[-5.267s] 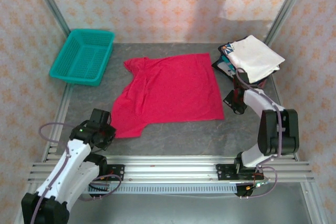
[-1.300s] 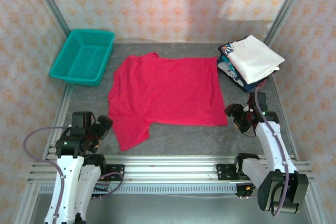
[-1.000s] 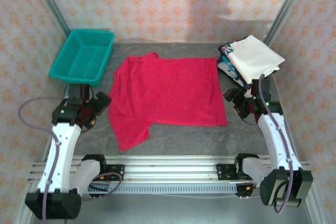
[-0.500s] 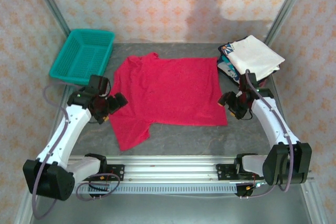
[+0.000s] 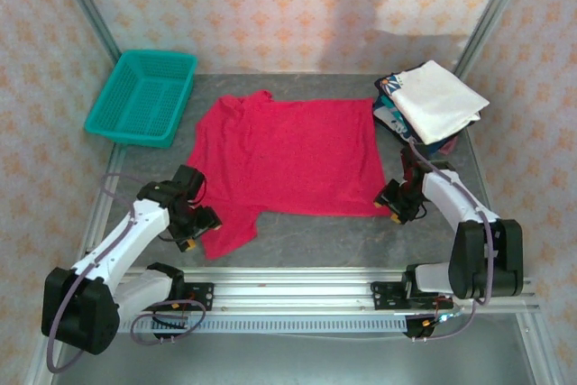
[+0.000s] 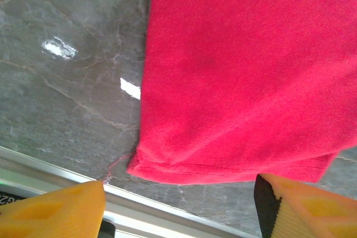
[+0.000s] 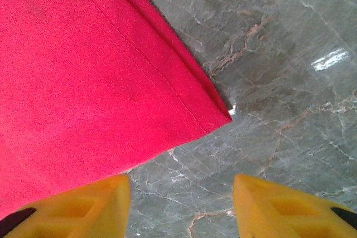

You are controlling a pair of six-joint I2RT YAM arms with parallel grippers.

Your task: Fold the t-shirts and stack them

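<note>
Red shirt (image 5: 288, 155) lies flat and spread out mid-table (image 5: 315, 236), collar end toward the basket (image 5: 142, 96), which sits at the far left, apart from it. Folded stack at the far right corner: white shirt (image 5: 439, 101) on top, navy shirts (image 5: 394, 121) under it with printed edges poking out on the left side. The stack is near the red shirt's far right corner; cannot tell if they touch. Left gripper (image 5: 200, 232) is low at the red shirt's near-left sleeve, at the sleeve's outer edge. In the left wrist view its yellow fingers (image 6: 56, 210) stand wide apart, nothing clamped, with the sleeve hem (image 6: 234, 168) lying between and just ahead of them on grey marble-look table and the metal rail (image 6: 167, 215) right under the tips. Right gripper (image 5: 394, 205) is low at the shirt's near-right hem corner. In the right wrist view its fingers (image 7: 284, 207) are also parted and grip nothing, and the pointed corner (image 7: 220, 115) sits in the gap ahead of the tips. The left finger is at the cloth edge; cannot tell if it touches.
</note>
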